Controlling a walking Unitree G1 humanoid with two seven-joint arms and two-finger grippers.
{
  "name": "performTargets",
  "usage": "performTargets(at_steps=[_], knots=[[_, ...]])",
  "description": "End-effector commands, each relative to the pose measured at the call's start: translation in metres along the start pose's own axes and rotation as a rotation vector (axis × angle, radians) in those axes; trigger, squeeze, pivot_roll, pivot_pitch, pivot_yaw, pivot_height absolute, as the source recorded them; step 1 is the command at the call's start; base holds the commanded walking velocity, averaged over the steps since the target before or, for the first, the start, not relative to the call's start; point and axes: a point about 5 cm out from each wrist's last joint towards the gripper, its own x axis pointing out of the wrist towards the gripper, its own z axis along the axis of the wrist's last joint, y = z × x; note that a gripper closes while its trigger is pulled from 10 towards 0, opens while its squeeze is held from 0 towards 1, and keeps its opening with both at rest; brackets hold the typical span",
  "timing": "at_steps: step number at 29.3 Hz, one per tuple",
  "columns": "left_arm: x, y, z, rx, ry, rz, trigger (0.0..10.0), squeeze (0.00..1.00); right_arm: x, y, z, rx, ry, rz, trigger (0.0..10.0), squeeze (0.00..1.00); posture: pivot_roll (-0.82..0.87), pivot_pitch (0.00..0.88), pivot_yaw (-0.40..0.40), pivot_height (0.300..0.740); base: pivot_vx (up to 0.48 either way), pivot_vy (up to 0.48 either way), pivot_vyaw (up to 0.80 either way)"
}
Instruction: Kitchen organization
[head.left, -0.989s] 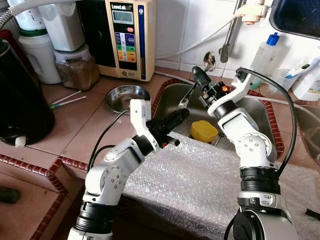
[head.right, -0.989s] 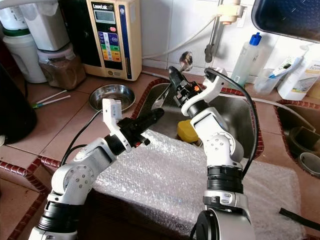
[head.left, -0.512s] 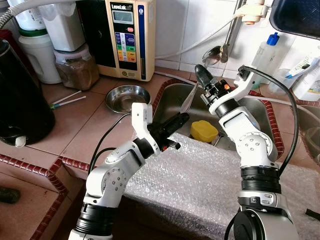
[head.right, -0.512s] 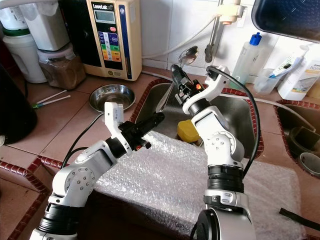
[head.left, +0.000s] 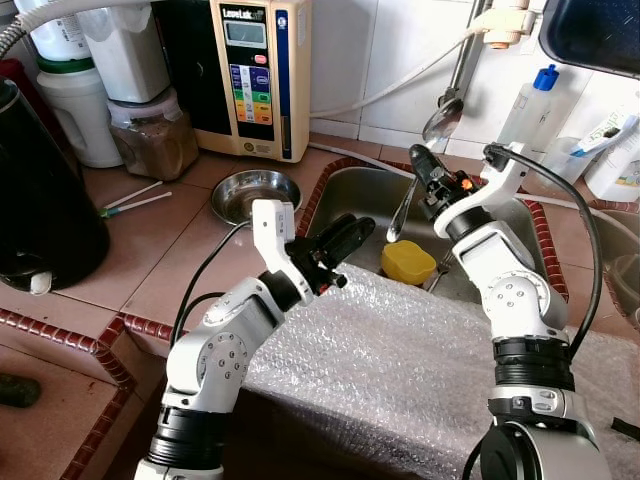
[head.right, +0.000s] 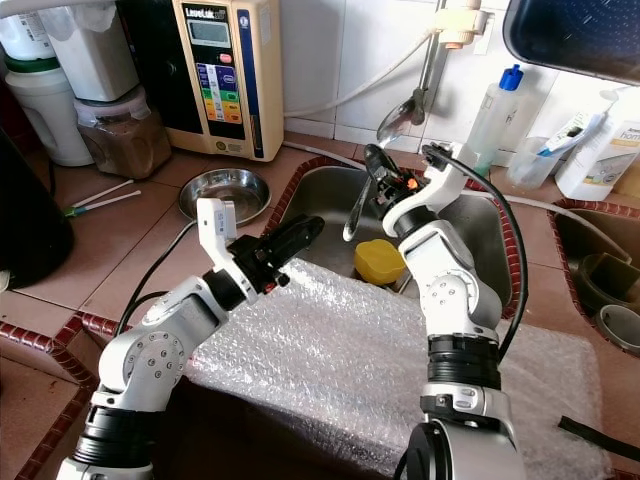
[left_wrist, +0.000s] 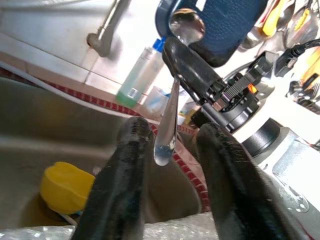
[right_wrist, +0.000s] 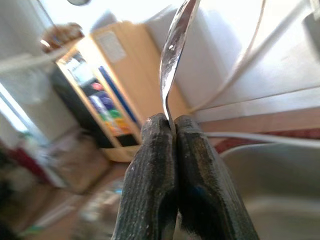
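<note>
1. A terracotta-tiled counter (head.left: 200, 250) with dark red patterned edge tiles carries the things, and a steel sink (head.left: 360, 195) is set into it at 12 o'clock from the robot.
2. A sheet of bubble wrap (head.left: 400, 360) lies over the counter's front edge, just below the sink.
3. A small steel bowl (head.left: 245, 195) sits at 11 o'clock, just beside the sink's rim.
4. Behind it, against the wall, stands a beige water ioniser (head.left: 255, 75).
5. At 10 o'clock stand a jar of brown powder (head.left: 152, 140) and white containers (head.left: 75, 115); two thin sticks (head.left: 135, 198) lie in front of them.
6. A large black vessel (head.left: 40, 200) stands at 9 o'clock.
7. A yellow object (head.left: 408, 262) lies in the sink.
8. A clear bottle with a blue cap (head.left: 528, 110) stands at 1 o'clock.
</note>
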Motion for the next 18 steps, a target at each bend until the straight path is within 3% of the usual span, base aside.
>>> performTargets(at_steps=[1,2,5,6,8,12,13,14,15,18], knots=[[0.0,0.004,0.0,0.05,0.018,0.033,10.0,1.0,0.003,0.0,0.004,-0.15,0.0,-0.007,0.0,0.0,0.03,0.0,0.009,0.74,0.0,0.0,0.0],[0.0,0.005,-0.001,0.055,0.022,0.034,10.0,1.0,0.003,-0.001,0.004,-0.17,0.003,-0.007,0.0,0.0,0.03,0.0,0.009,0.74,0.0,0.0,0.0],[-0.001,0.009,-0.004,0.142,0.047,0.066,10.0,1.0,0.003,-0.013,-0.01,-0.517,0.107,-0.031,0.0,0.0,0.03,0.0,0.009,0.74,0.0,0.0,0.0],[-0.001,0.009,-0.005,0.153,0.053,0.07,10.0,1.0,0.002,-0.015,-0.012,-0.555,0.121,-0.031,0.0,0.0,0.03,0.0,0.009,0.74,0.0,0.0,0.0],[-0.001,0.01,-0.006,0.176,0.057,0.076,10.0,1.0,0.002,-0.018,-0.016,-0.555,0.135,-0.028,0.0,0.0,0.03,0.0,0.009,0.74,0.0,0.0,0.0],[-0.003,0.014,-0.007,0.224,0.065,0.105,10.0,1.0,-0.004,-0.035,-0.034,-0.68,0.254,-0.047,0.0,0.0,0.03,0.0,0.007,0.74,0.0,0.0,0.0],[-0.003,0.014,-0.007,0.227,0.065,0.104,10.0,1.0,-0.005,-0.037,-0.036,-0.685,0.265,-0.048,0.0,0.0,0.03,0.0,0.007,0.74,0.0,0.0,0.0],[-0.003,0.016,-0.007,0.263,0.065,0.121,10.0,1.0,-0.011,-0.051,-0.048,-0.686,0.366,-0.117,0.0,0.0,0.03,0.0,0.008,0.74,0.0,0.0,0.0],[-0.003,0.017,-0.007,0.28,0.062,0.126,10.0,1.0,-0.014,-0.057,-0.052,-0.672,0.398,-0.146,0.0,0.0,0.04,0.0,0.003,0.74,0.0,0.0,0.0],[-0.003,0.018,-0.008,0.307,0.068,0.128,10.0,1.0,-0.024,-0.07,-0.063,-0.66,0.427,-0.219,0.0,0.0,0.04,0.0,0.002,0.74,0.0,0.0,0.0]])
